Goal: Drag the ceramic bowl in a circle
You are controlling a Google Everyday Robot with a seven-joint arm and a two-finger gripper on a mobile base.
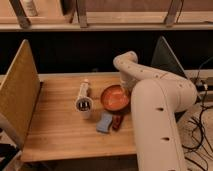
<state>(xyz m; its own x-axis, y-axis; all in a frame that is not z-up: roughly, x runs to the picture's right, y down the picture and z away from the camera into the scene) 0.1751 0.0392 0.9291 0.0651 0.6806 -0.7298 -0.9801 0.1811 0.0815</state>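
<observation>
The ceramic bowl (114, 98), orange-red, round and shallow, sits on the wooden table (55, 130) right of centre. My gripper (126, 91) comes down at the bowl's right rim, at the end of the white arm (155, 100). The arm bends over from the right and hides the bowl's right edge. Most of the gripper is hidden behind the wrist.
A white cylinder with a dark end (83, 98) lies just left of the bowl. A blue sponge (104, 122) and a small reddish-brown item (117, 122) lie in front of the bowl. Upright panels stand at the table's left (19, 90) and right (165, 57) ends.
</observation>
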